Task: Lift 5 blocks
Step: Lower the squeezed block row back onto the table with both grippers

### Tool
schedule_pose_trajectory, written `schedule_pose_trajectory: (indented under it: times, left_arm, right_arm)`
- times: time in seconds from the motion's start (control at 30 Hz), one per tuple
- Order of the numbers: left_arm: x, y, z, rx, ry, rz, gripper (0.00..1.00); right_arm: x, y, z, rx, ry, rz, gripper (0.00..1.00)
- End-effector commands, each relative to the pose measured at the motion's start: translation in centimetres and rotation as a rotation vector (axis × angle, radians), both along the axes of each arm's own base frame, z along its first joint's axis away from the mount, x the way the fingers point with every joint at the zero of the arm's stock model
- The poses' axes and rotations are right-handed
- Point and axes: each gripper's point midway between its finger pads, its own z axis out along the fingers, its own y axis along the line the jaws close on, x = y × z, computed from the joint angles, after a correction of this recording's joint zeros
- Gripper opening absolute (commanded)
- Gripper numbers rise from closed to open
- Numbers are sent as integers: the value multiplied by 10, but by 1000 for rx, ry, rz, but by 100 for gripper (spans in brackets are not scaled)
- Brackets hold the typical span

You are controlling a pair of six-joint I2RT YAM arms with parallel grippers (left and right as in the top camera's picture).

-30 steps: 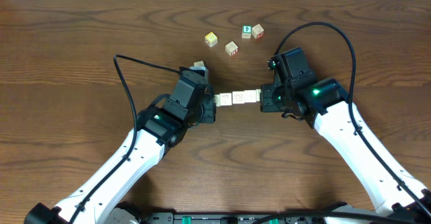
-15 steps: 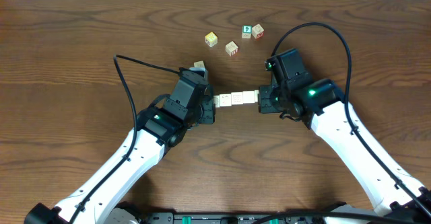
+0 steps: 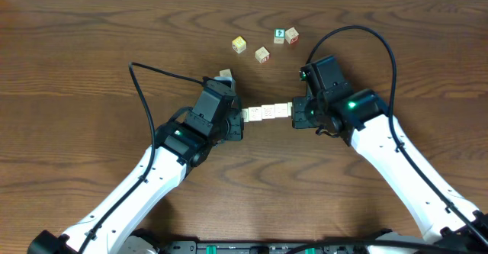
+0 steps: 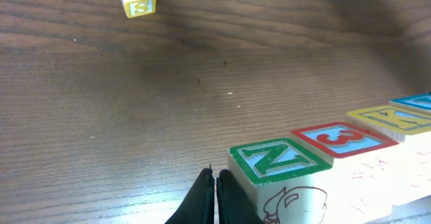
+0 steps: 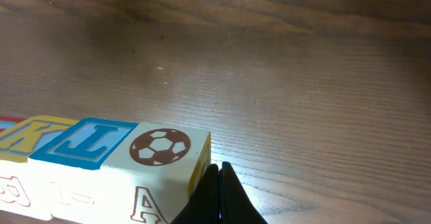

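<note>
Dark wood table (image 3: 76,56) fills the whole shot. We're using the row (image 3: 268,111) as our landmark. The left arm (image 3: 145,185) reaches in to the row's left end and the right arm (image 3: 404,162) to its right end, so they face each other with the row between them. We read that as a clamp: five cubes are too many for one pincer, so you squeeze the line end to end and let friction carry it.

Left gripper (image 4: 215,196) has its fingers pinched fully together with nothing between them. The closed tip butts against the outer face of the N block (image 4: 276,158), which is the row's left end. Right gripper (image 5: 219,196) is the same deal: closed on nothing, tip against the ball block (image 5: 160,148) at the right end. Closed fingers make a stiff pusher, which we guess is the point.

Between those two end blocks sit a red 3, a yellow K and a blue letter, all touching. The row has left the wood.

Beyond the row and well apart from it, four loose cubes (image 3: 262,54) sit scattered. A cream cube (image 3: 224,75) lies off the row's left end, just behind the left gripper. Neither is part of the job, we figure.
</note>
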Motion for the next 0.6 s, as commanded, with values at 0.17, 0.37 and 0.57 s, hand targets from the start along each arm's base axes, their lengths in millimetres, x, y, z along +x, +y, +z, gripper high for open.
schedule_pose_trajectory:
  times: [0.17, 0.37, 0.57]
  left_arm:
    - [-25, -67, 25, -189, 43, -231, 7]
    - [-24, -69, 9, -167, 82, -229, 7]
    - [-23, -69, -1, -151, 102, -224, 7]
  right_arm:
    - [-36, 81, -1, 250, 153, 224, 1]
    - [-33, 77, -4, 225, 144, 211, 1]
    - [-31, 74, -8, 201, 140, 200, 1]
